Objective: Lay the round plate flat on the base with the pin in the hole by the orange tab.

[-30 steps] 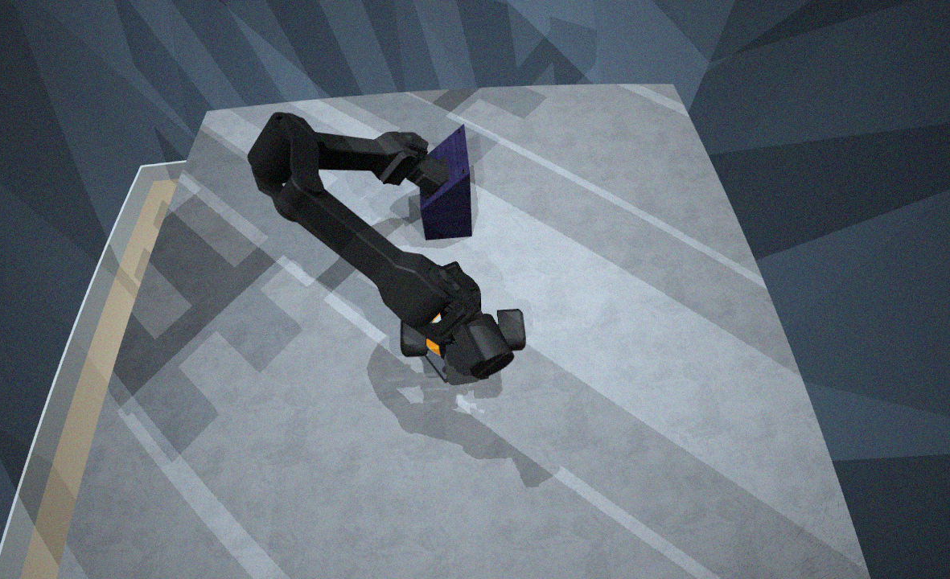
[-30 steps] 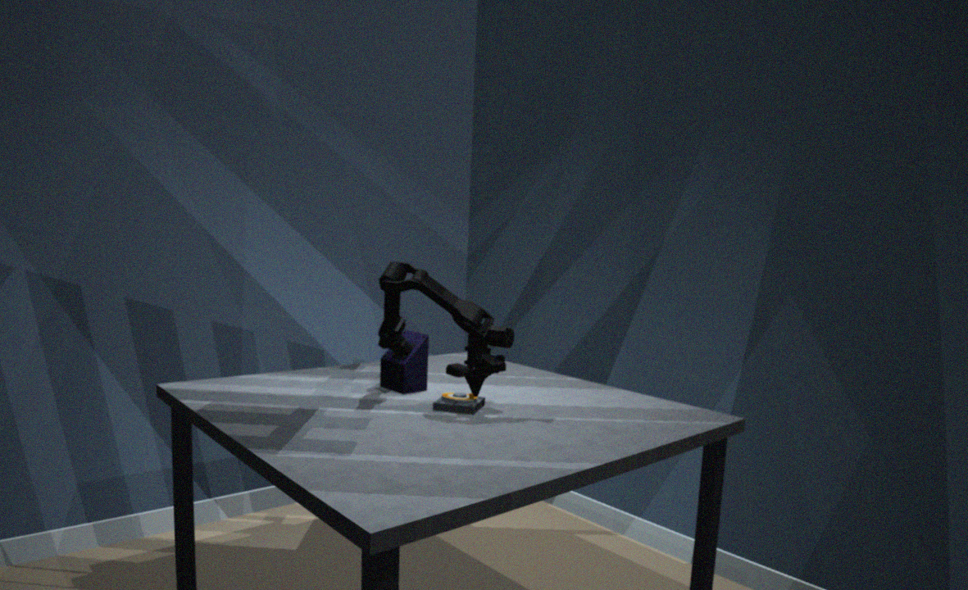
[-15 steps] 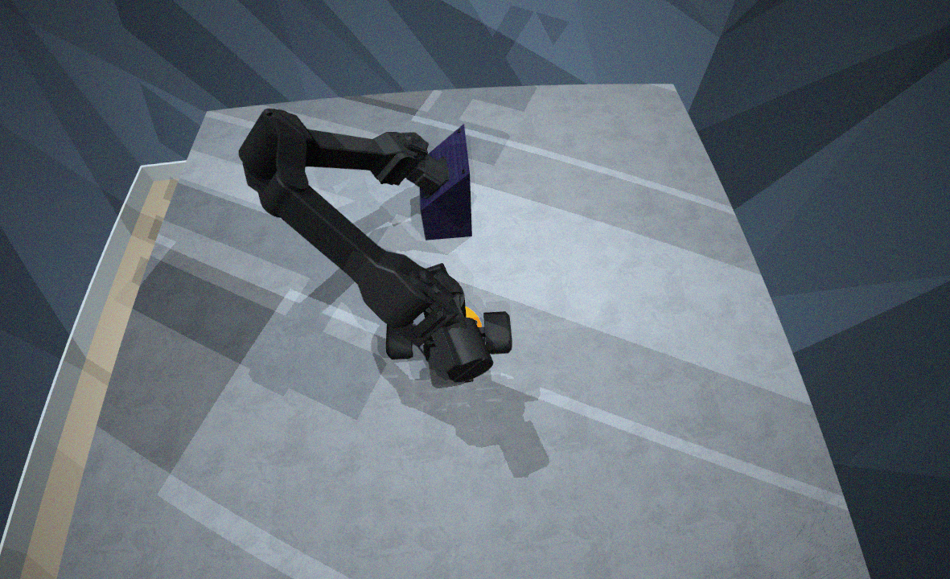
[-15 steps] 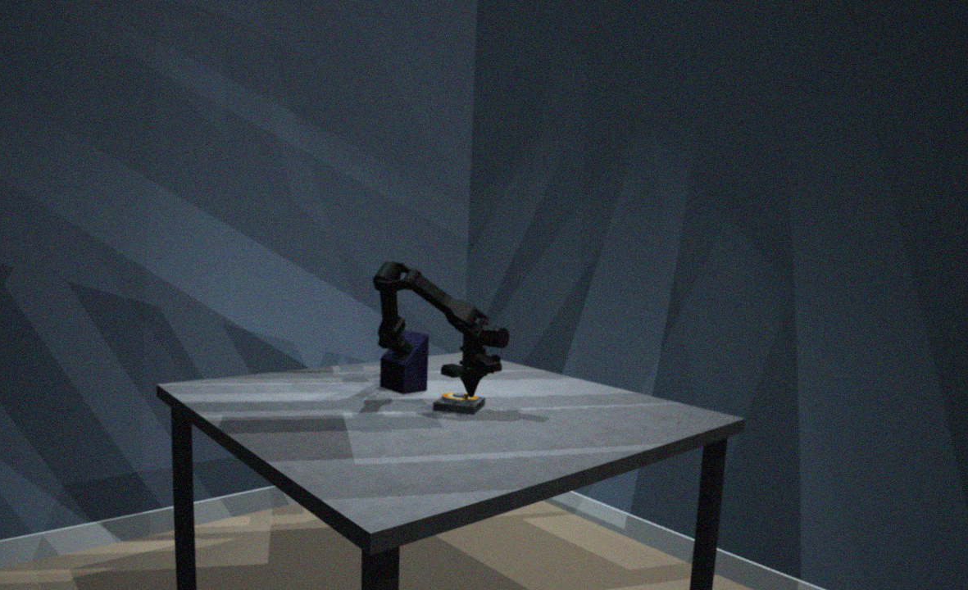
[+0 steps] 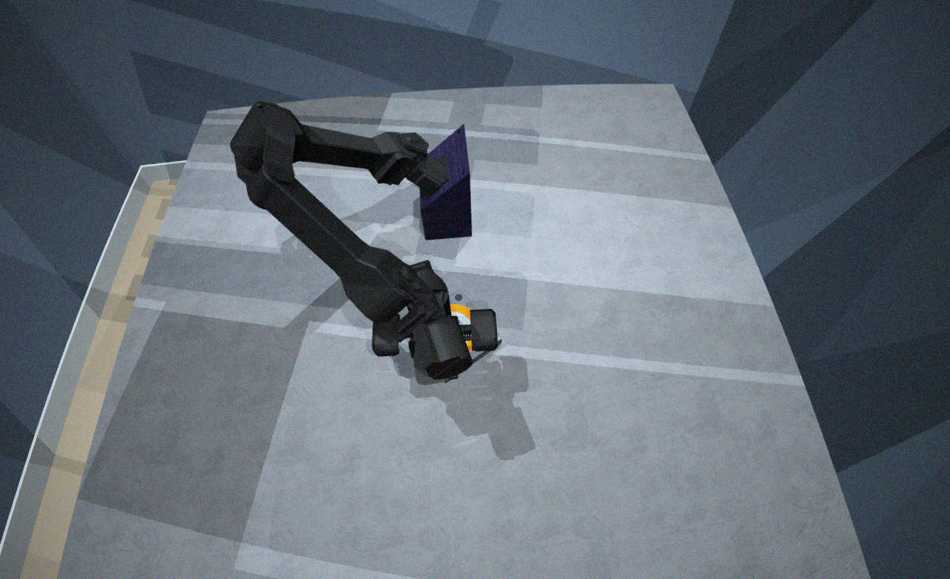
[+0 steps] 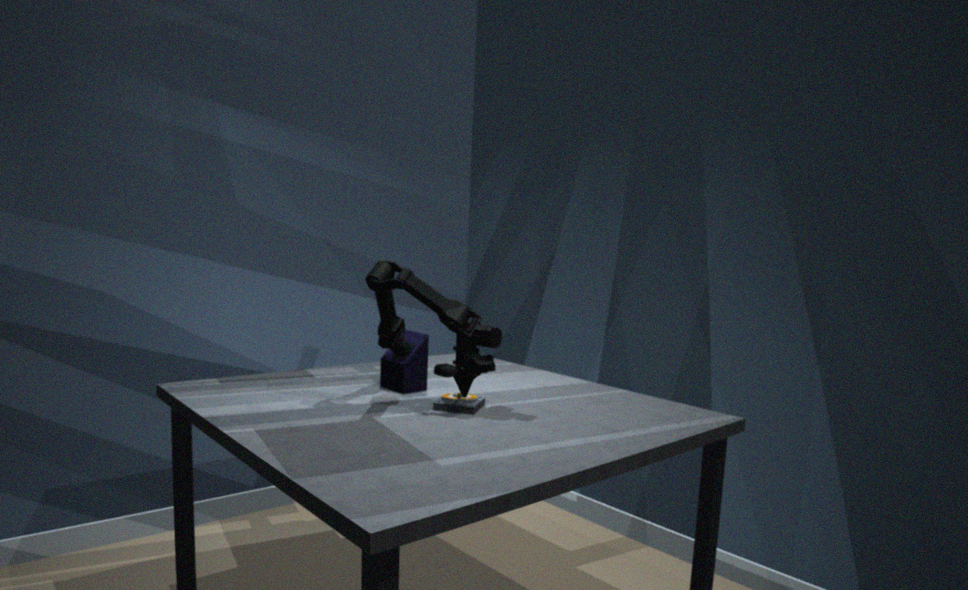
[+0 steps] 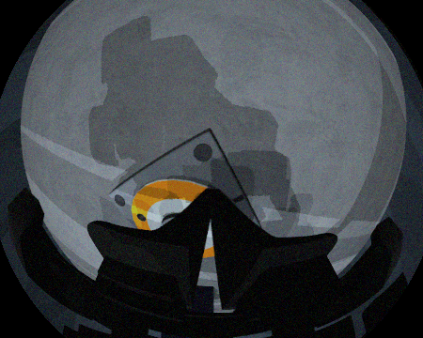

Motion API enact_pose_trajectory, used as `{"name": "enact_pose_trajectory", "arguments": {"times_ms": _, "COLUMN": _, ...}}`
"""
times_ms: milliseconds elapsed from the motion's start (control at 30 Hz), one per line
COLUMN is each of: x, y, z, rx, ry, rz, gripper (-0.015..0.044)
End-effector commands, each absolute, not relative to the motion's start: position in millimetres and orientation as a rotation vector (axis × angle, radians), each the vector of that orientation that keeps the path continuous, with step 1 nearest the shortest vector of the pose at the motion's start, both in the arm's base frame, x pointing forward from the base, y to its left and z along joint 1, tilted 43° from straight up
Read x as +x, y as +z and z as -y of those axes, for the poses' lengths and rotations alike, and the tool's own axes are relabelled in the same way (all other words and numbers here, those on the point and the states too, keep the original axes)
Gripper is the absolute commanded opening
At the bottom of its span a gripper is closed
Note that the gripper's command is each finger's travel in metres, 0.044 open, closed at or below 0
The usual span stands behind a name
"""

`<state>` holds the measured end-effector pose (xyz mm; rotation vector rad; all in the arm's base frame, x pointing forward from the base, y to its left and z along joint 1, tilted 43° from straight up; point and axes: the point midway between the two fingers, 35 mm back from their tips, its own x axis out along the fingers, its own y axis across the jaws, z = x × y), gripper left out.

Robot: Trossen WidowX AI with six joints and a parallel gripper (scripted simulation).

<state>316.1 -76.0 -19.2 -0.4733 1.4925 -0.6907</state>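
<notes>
Bare test room, lab-like. My arm (image 6: 428, 297) is bolted to a dark purple block (image 6: 405, 370) on a lone grey table (image 6: 472, 455) with black legs; blank blue-grey walls (image 6: 693, 183) at 12 o'clock, tan floor (image 6: 266, 550) with pale baseboard at 6.

plate (image 7: 168, 194): orange and yellow
base (image 7: 193, 160): grey
arm (image 5: 319, 215): black
table (image 5: 607, 432): grey, banded
block (image 5: 449, 194): dark purple

Arm (image 5: 334, 237) hanging low over plate (image 7: 164, 197) and base (image 7: 189, 160), purple block (image 5: 447, 188) well apart behind
</notes>
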Motion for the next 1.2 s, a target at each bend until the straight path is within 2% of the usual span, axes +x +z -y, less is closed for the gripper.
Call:
{"name": "enact_pose_trajectory", "arguments": {"times_ms": 0, "x": 314, "y": -17, "z": 78, "rx": -0.481, "ry": -0.689, "rz": -1.492, "gripper": 0.0}}
{"name": "enact_pose_trajectory", "arguments": {"times_ms": 500, "x": 309, "y": -11, "z": 83, "rx": -0.481, "ry": -0.689, "rz": -1.492, "gripper": 0.0}}
{"name": "enact_pose_trajectory", "arguments": {"times_ms": 800, "x": 307, "y": 21, "z": 51, "rx": -0.479, "ry": -0.687, "rz": -1.493, "gripper": 0.0}}
{"name": "enact_pose_trajectory", "arguments": {"times_ms": 1167, "x": 306, "y": 15, "z": 56, "rx": -0.49, "ry": -0.685, "rz": -1.5, "gripper": 0.0}}
